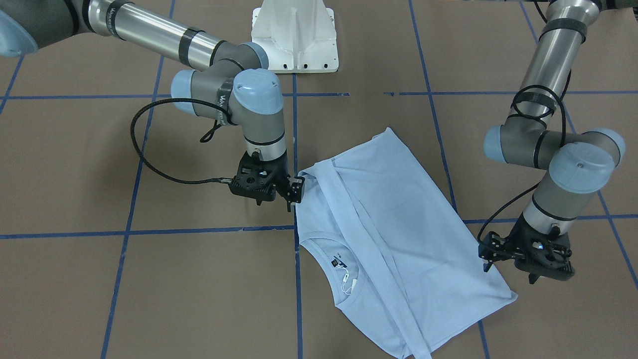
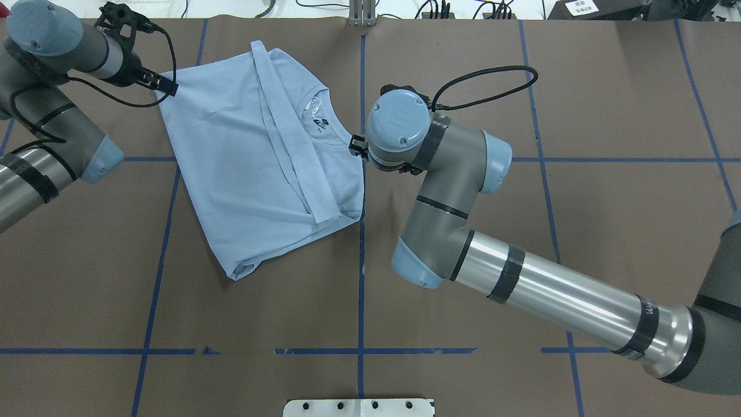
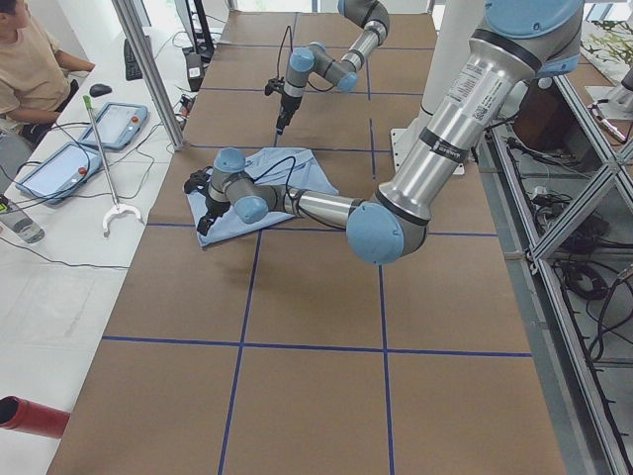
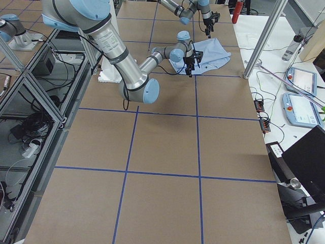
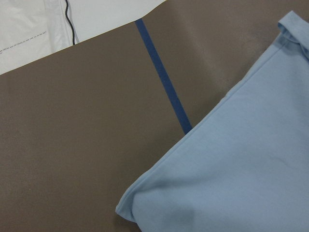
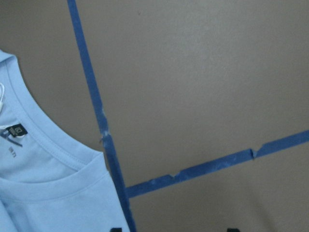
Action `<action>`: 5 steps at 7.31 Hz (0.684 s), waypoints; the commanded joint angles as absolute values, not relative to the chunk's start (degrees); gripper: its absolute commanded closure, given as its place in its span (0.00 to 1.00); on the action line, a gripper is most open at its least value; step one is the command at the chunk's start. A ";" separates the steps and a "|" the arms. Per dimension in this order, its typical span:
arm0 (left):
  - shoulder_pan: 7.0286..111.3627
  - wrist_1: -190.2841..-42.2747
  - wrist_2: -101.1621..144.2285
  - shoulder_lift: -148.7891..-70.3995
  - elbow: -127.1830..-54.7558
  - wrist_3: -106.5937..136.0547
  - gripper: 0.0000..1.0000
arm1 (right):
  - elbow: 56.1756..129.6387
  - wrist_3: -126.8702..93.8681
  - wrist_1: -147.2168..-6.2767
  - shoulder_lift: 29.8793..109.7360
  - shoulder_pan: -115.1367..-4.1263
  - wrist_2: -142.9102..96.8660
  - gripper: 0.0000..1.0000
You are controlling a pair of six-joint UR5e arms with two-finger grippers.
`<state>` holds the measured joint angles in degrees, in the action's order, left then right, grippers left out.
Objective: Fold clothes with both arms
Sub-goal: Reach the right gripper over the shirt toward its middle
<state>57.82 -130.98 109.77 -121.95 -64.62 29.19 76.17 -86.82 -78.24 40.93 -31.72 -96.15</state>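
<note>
Lighting is bright and even, from overhead. Soft, faint shadows lie on the brown desk (image 1: 75,164) under both arms. A glare streak runs along the right arm (image 2: 556,295). Fixed views are sharp. The right wrist view is slightly soft.

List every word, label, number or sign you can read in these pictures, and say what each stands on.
None can be read for certain.
Dark neck print inside the T-shirt collar: a logo and tiny characters, too blurred.
White lettering on the black band of the right arm: too small.
White label beyond the table's far edge: too small.
Fine print on the white sheet: too blurred.
</note>
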 commanded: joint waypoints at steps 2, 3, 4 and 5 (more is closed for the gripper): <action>57.83 -131.04 109.86 -121.73 -64.78 29.18 0.00 | 73.21 -88.33 -78.57 38.50 -28.39 -95.27 0.45; 57.83 -131.04 109.86 -121.73 -64.78 29.18 0.00 | 73.13 -88.33 -78.57 38.50 -27.87 -95.19 0.45; 57.83 -131.04 109.86 -121.73 -64.78 29.27 0.00 | 73.13 -88.33 -78.57 38.50 -27.34 -94.23 0.45; 57.83 -131.04 109.86 -121.73 -64.78 29.18 0.00 | 72.60 -88.24 -78.40 38.50 -26.55 -92.65 0.45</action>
